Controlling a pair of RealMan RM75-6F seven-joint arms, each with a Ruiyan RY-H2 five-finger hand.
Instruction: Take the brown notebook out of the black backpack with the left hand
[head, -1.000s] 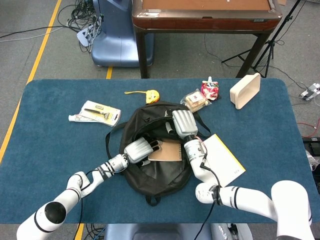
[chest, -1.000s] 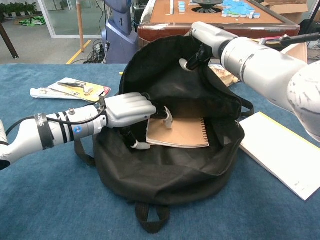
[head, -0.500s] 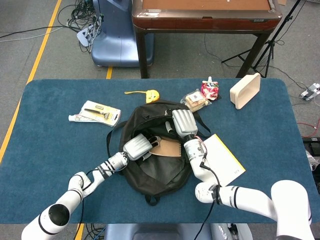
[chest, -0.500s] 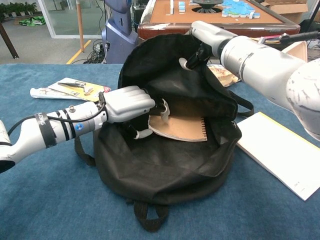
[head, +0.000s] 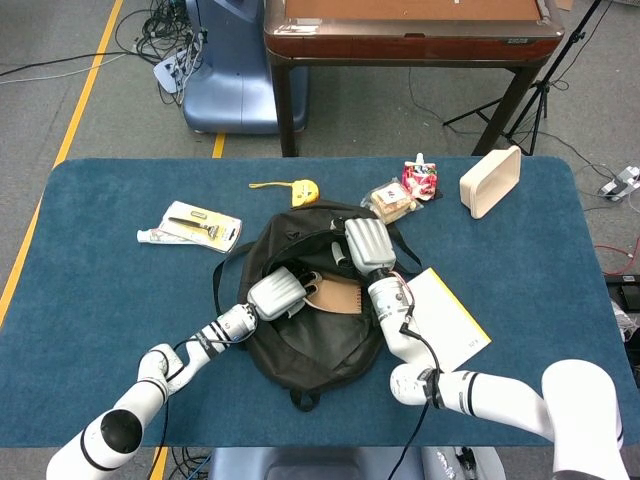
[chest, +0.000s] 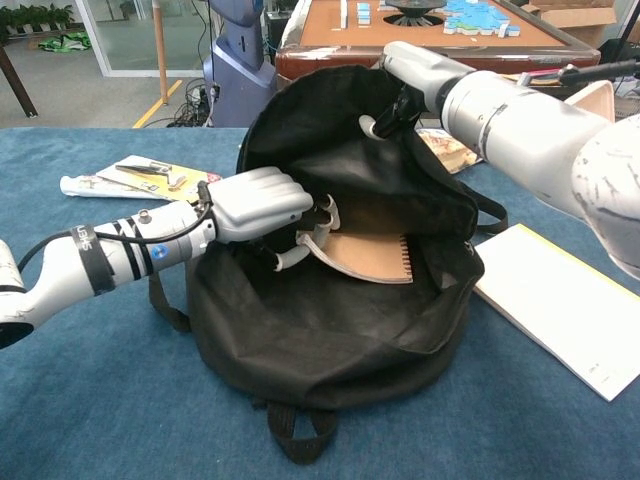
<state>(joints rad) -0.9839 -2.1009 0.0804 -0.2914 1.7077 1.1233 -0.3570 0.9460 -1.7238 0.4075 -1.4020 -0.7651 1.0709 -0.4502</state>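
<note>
blue cloth covers the desk (head: 90, 260), which carries everything. black backpack (chest: 330, 330) sits at its middle, mouth gaping toward the robot. the right robot hand (head: 366, 246) grips the upper rim of the backpack's opening and holds it up. a white booklet with a yellow edge (head: 445, 320) lies flat just right of the backpack. the left robot hand (chest: 262, 205) reaches into the opening, its fingers pinching the near left corner of the brown notebook (chest: 372, 256), which lies inside the backpack with that corner lifted and its spiral edge to the right. a cream box (head: 491, 181), a razor package (head: 200, 226), snack packets (head: 392, 201) and a yellow tape measure (head: 303, 192) lie on the cloth beyond.
</note>
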